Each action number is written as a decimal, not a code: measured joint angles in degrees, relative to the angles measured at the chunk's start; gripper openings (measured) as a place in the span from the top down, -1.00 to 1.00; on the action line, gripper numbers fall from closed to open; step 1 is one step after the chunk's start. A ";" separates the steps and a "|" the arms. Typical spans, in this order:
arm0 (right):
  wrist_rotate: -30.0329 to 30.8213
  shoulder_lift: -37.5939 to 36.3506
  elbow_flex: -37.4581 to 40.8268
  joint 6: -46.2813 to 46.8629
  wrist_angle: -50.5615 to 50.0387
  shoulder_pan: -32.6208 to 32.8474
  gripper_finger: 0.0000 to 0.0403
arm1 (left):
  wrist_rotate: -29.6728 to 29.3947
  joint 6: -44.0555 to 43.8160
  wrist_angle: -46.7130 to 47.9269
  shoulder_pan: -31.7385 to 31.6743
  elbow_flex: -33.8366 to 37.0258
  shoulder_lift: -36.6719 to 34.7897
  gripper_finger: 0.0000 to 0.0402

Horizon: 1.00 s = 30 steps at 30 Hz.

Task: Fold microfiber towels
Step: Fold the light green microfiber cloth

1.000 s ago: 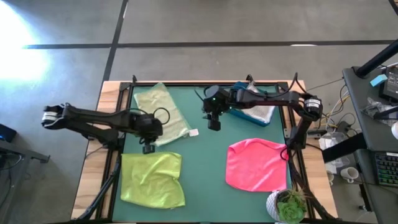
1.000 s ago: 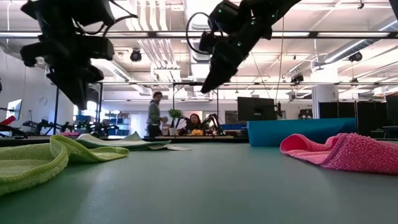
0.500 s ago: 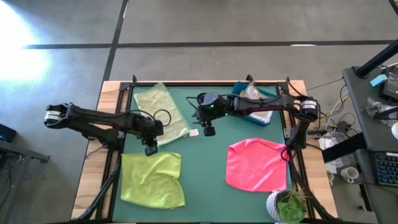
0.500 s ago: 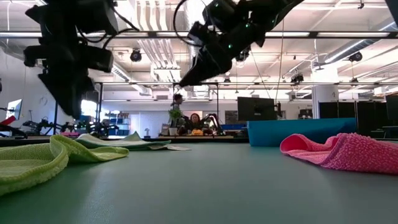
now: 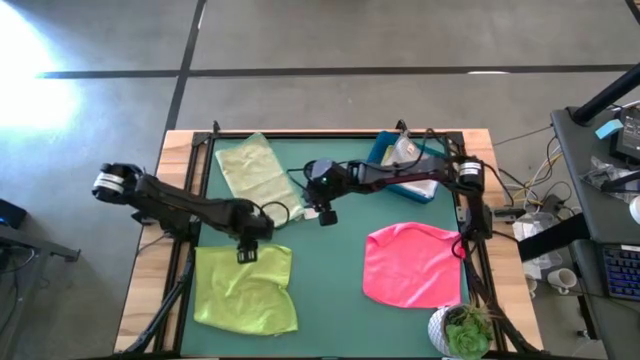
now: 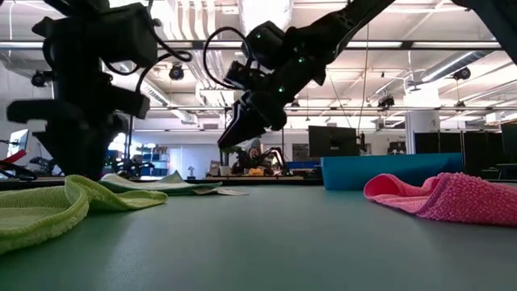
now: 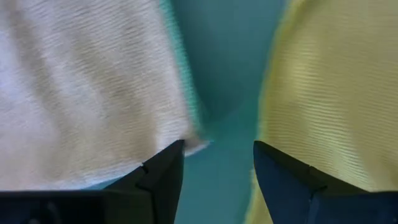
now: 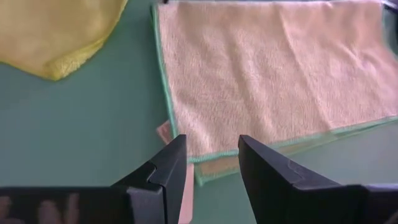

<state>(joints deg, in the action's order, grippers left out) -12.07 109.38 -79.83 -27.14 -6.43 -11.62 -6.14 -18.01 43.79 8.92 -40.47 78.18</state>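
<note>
Our left gripper (image 5: 246,255) hovers open and empty over the lime towel's (image 5: 245,290) far edge; our right gripper (image 5: 326,216), open, empty, hangs beside the pale towel (image 5: 255,170).

Left gripper (image 7: 217,163) over the table gap

Fingers (image 7: 163,171) spread, nothing between them; pale towel (image 7: 87,93) one side, lime towel (image 7: 336,93) the other, green tabletop (image 7: 227,56) between.

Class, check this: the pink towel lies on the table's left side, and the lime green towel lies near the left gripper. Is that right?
Not quite. The high view shows the pink towel on the table's right side. The lime green towel does lie near the left gripper.
</note>
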 joint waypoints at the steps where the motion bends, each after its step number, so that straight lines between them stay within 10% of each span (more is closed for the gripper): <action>1: -0.05 0.64 -0.47 -0.15 -0.13 0.00 0.32 | -1.17 -0.92 0.19 0.09 0.00 0.54 0.11; 19: -4.95 11.56 -11.91 -2.37 -8.50 -0.15 0.32 | -5.12 -1.15 -2.60 0.18 -0.26 10.11 0.14; 30: -1.93 14.49 -11.82 -3.49 -7.82 -0.14 0.32 | -6.57 -1.23 -4.79 0.17 -0.14 9.78 0.72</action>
<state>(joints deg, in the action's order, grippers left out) -13.99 123.87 -91.66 -30.62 -14.26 -11.75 -12.70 -19.25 38.99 9.09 -40.61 87.96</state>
